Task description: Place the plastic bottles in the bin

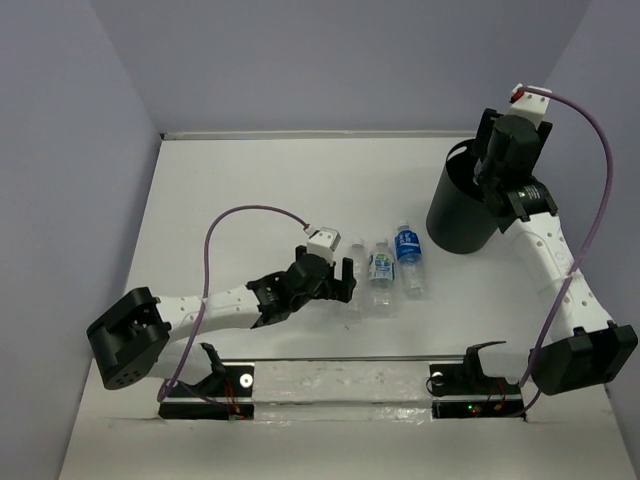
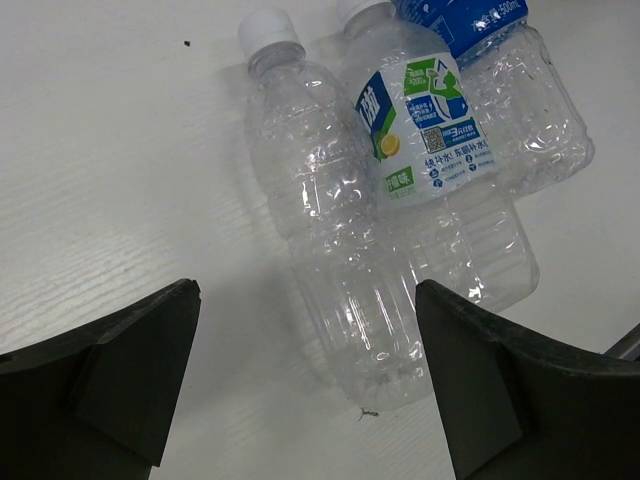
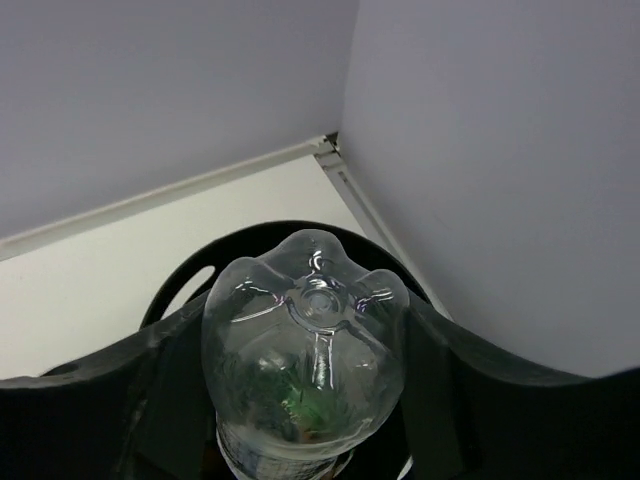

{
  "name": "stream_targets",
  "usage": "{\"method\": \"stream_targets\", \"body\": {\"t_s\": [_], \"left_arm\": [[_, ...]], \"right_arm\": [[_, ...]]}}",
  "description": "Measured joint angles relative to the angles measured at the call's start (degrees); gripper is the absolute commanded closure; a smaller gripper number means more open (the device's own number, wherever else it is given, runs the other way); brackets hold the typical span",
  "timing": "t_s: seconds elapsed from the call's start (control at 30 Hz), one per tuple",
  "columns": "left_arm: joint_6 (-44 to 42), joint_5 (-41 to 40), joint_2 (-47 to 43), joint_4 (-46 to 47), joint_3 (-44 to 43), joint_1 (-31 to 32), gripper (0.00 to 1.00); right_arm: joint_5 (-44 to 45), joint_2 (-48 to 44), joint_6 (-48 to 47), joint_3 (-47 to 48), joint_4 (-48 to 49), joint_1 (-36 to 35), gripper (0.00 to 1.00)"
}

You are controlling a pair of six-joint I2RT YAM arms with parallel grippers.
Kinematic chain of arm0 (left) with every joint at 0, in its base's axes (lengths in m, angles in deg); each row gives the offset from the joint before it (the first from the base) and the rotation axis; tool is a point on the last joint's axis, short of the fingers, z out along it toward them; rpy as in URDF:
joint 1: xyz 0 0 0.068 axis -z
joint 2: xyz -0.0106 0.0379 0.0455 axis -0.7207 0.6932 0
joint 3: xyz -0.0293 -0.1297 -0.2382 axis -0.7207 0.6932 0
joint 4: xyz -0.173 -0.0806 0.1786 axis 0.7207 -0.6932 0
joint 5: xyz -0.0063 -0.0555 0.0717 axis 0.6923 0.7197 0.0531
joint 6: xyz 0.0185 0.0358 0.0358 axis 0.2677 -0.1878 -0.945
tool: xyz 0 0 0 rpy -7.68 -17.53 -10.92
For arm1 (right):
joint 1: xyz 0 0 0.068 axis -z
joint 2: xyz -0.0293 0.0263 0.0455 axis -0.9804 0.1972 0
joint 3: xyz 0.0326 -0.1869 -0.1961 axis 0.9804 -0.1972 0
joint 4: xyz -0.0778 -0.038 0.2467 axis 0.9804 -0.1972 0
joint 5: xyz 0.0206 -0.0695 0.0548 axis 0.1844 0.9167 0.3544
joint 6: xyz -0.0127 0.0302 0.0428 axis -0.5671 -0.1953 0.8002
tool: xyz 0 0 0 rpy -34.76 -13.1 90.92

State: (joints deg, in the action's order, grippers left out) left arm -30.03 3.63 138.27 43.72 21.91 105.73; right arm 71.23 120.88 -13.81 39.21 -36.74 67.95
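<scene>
Three plastic bottles lie side by side at the table's middle. They are a clear unlabelled one (image 1: pixel 355 262) (image 2: pixel 330 230), one with a green and blue label (image 1: pixel 380 268) (image 2: pixel 425 135) and one with a blue label (image 1: pixel 408 256) (image 2: pixel 500 50). My left gripper (image 1: pixel 345 275) (image 2: pixel 305 292) is open, low over the table at the unlabelled bottle's base, touching nothing. My right gripper (image 1: pixel 492 172) (image 3: pixel 305 335) is around a clear bottle (image 3: pixel 305 340), base towards the camera, held over the mouth of the black bin (image 1: pixel 460 215) (image 3: pixel 255 236).
The bin stands at the back right near the right wall (image 1: pixel 600 90). The back wall (image 1: pixel 340 60) runs behind the table. A rail with two mounts (image 1: pixel 340 385) lies along the near edge.
</scene>
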Motion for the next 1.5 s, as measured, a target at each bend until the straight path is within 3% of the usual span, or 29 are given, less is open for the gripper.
{"method": "stream_targets", "body": {"t_s": [0.43, 0.7, 0.83, 1.07, 1.23, 1.5], "left_arm": [[0.09, 1.03, 9.77, -0.22, -5.57, 1.6, 0.01], [0.92, -0.11, 14.71, -0.63, -7.28, 1.97, 0.06], [1.2, -0.66, 17.14, -0.66, -7.34, 1.99, 0.17], [1.79, -2.29, 18.62, -1.22, -7.26, 2.05, 0.38], [2.29, -4.24, 14.36, -2.14, -3.96, 2.08, 0.41], [2.34, -10.32, -5.35, -6.05, -1.31, 2.08, 0.43]], "right_arm": [[-5.38, -3.1, 3.67, -1.33, -3.41, 1.25, 0.11], [-18.67, -10.75, 10.36, -4.44, -3.37, 0.5, 0.11], [-25.14, -12.28, 13.4, -6.78, -3.28, -2.36, 0.12], [-31.56, -12.48, 16.59, -10.03, -2.89, -14.05, 0.07], [-34.34, -10.78, 18.51, -11.56, -1.95, -21.88, 0.04], [-41.42, -5.05, 25.57, -17.09, 1.55, -27.58, 0.0]]}}
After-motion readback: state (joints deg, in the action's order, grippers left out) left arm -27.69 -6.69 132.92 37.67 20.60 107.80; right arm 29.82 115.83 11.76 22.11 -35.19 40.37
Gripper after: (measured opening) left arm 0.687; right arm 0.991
